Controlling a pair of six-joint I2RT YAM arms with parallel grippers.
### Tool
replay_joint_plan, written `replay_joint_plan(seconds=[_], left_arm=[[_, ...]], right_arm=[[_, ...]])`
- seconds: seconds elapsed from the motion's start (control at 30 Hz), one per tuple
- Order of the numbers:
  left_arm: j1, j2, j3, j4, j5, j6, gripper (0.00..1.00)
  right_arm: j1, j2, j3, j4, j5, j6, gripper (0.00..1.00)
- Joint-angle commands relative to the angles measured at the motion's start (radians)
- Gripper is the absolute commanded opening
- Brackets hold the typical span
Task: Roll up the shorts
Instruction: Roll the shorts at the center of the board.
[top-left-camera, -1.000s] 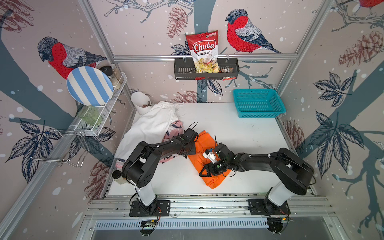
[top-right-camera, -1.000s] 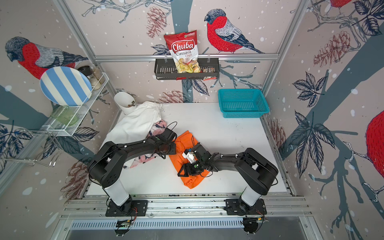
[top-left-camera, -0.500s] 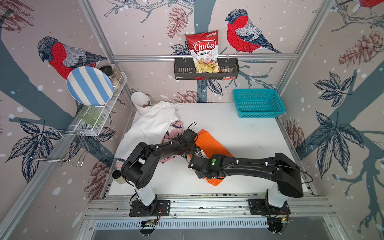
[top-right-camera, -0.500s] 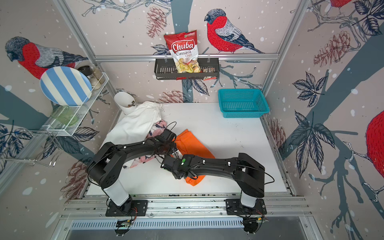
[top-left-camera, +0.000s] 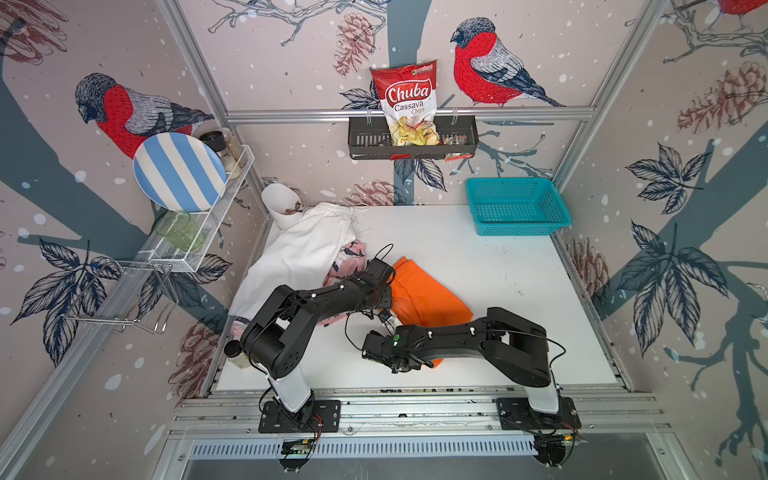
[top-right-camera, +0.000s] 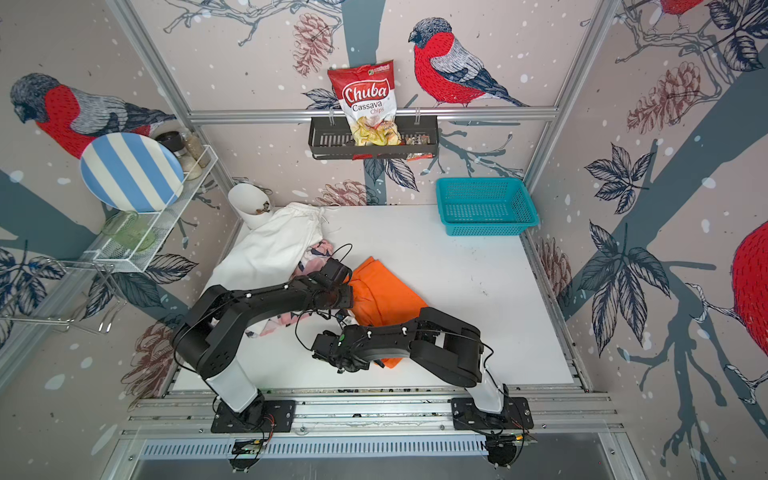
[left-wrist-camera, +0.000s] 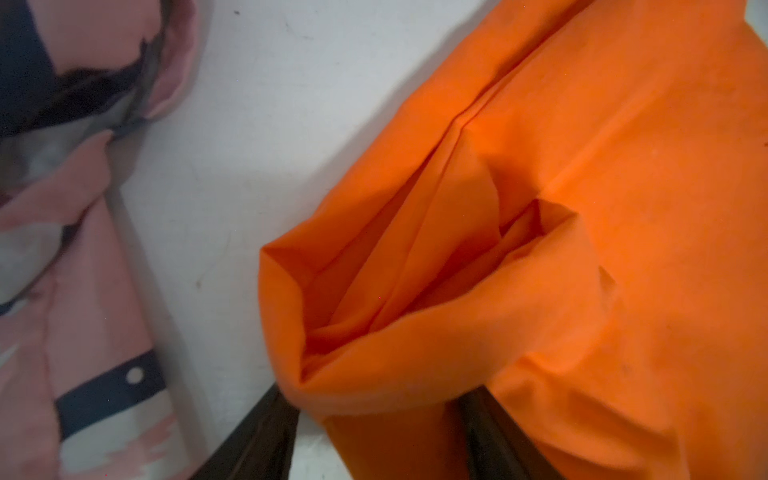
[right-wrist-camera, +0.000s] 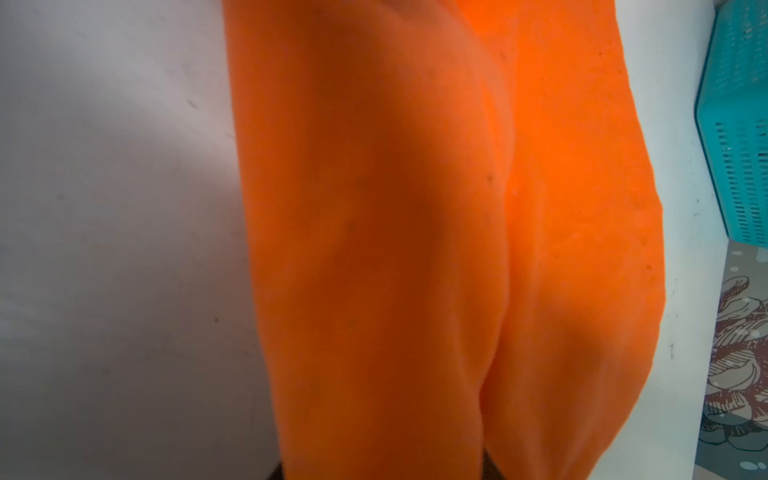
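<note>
The white table (top-left-camera: 498, 270) carries orange shorts (top-left-camera: 424, 295), white shorts (top-left-camera: 299, 253), pink patterned shorts (top-left-camera: 351, 259) and a teal basket (top-left-camera: 519, 228).

1. The orange shorts (top-left-camera: 428, 297) lie folded in a long strip, slanting across the middle of the surface (top-left-camera: 478, 257).
2. The white shorts (top-left-camera: 299, 253) lie spread out at the rear left.
3. The pink shorts (top-left-camera: 351, 257), patterned navy and white, lie crumpled between them, partly covered by the white pair.
</note>
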Motion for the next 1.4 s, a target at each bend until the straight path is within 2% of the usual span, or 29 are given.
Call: replay_joint_plan(seconds=[0.0,0.2,0.33,0.47,0.63,0.77,0.9,1.03,1.07,1.23,1.37], left_arm=[[0.002,-0.045,-0.007,-0.113,-0.018,-0.015,0.68],[0.004,-0.183,-0.013,-0.19,-0.07,-0.038,0.71],[0.003,-0.265,-0.025,-0.235,-0.074,-0.053,0.71],[-0.014,-0.291,-0.007,-0.251,-0.049,-0.059,0.72],[-0.076,-0.214,0.065,-0.251,-0.059,-0.083,0.71],[-0.092,-0.141,0.127,-0.229,-0.061,-0.085,0.71],[-0.089,-0.041,0.189,-0.217,-0.091,-0.06,0.62],[-0.066,0.074,0.259,-0.215,-0.129,-0.036,0.31],[-0.054,0.099,0.269,-0.214,-0.137,-0.03,0.27],[0.018,0.178,0.261,-0.187,-0.132,0.006,0.24],[0.033,0.219,0.257,-0.18,-0.107,0.042,0.22]], right_arm=[[-0.017,-0.088,-0.05,0.115,-0.2,-0.056,0.24],[-0.126,-0.281,-0.233,0.403,-0.731,-0.051,0.17],[-0.252,-0.365,-0.405,0.664,-1.067,0.034,0.16],[-0.376,-0.38,-0.537,0.866,-1.275,0.101,0.16],[-0.533,-0.33,-0.661,1.045,-1.452,0.157,0.16],[-0.645,-0.282,-0.726,1.093,-1.516,0.148,0.16],[-0.693,-0.259,-0.736,1.033,-1.52,0.07,0.15],[-0.71,-0.244,-0.746,0.984,-1.491,0.014,0.13],[-0.712,-0.243,-0.752,0.981,-1.487,0.006,0.12],[-0.711,-0.251,-0.769,0.965,-1.455,-0.007,0.12],[-0.689,-0.298,-0.75,0.89,-1.368,-0.019,0.28]])
